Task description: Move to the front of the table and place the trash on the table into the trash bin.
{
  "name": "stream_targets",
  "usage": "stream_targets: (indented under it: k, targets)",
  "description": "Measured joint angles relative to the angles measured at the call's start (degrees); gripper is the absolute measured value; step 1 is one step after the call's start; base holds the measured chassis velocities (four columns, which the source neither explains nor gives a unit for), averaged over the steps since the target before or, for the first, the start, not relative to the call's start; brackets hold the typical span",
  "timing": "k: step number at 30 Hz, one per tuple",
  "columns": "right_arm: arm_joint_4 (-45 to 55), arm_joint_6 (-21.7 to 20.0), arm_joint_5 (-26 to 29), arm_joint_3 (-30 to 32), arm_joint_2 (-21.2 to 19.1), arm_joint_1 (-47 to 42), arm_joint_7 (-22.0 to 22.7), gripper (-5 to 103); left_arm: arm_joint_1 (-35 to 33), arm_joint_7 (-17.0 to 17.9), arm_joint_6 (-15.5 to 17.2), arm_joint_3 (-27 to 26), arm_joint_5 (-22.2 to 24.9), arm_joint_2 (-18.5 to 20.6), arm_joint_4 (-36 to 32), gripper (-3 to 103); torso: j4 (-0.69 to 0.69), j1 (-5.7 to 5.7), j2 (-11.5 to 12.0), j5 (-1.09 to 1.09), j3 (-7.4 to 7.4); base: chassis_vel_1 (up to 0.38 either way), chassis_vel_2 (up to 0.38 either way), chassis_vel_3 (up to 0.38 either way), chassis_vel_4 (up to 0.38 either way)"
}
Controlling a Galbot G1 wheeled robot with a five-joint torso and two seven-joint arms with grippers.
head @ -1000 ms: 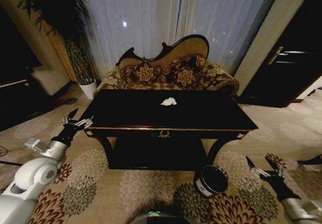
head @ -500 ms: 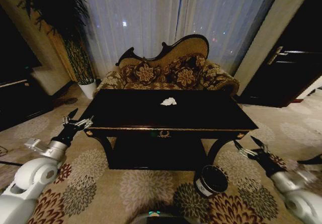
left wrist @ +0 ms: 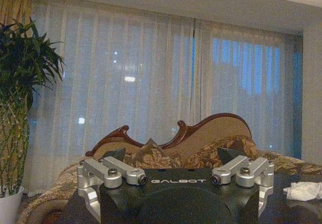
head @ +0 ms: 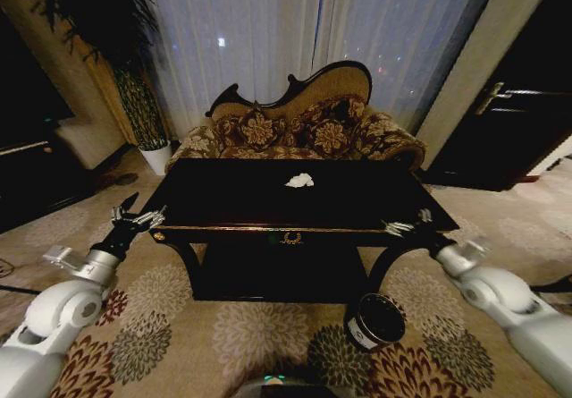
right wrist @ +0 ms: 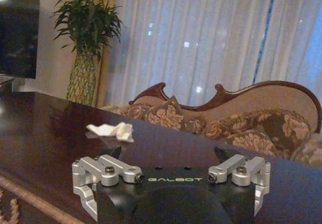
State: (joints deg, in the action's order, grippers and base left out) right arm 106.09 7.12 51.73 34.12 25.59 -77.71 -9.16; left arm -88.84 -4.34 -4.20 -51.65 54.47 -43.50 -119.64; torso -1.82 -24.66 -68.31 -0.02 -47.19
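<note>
Head high; wrists low, sofa-facing [head: 295, 125]

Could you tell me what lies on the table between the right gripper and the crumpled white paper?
Nothing: bare glossy table top separates the open right gripper, at the front right edge, from the paper wad, as the head and right wrist views show.

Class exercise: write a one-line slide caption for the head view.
Right gripper open at the black table edge, white paper wad mid-top, trash bin on carpet below.

Living room: ornate sofa [head: 299, 116], sheer curtains [head: 295, 31], patterned carpet [head: 179, 317].
</note>
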Motion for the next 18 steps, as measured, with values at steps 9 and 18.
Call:
stream_targets:
  k: [9, 18]
  targets:
    - [-2.51, -1.19, 1.28, -5.08, -6.13, 5.19, -0.32, 100, 0.00, 0.00, 0.00, 0.00, 0.00, 0.00, 0.00, 100, -0.04, 0.00, 0.00, 0.03, 0.01, 0.000, 0.000, 0.000, 0.000]
    - [-4.37, -2.33, 0.92, -21.77, -5.81, 20.70, -0.45, 100, 0.00, 0.00, 0.02, 0.00, 0.00, 0.00, 0.01, 100, -0.03, 0.00, 0.00, 0.05, 0.01, 0.000, 0.000, 0.000, 0.000]
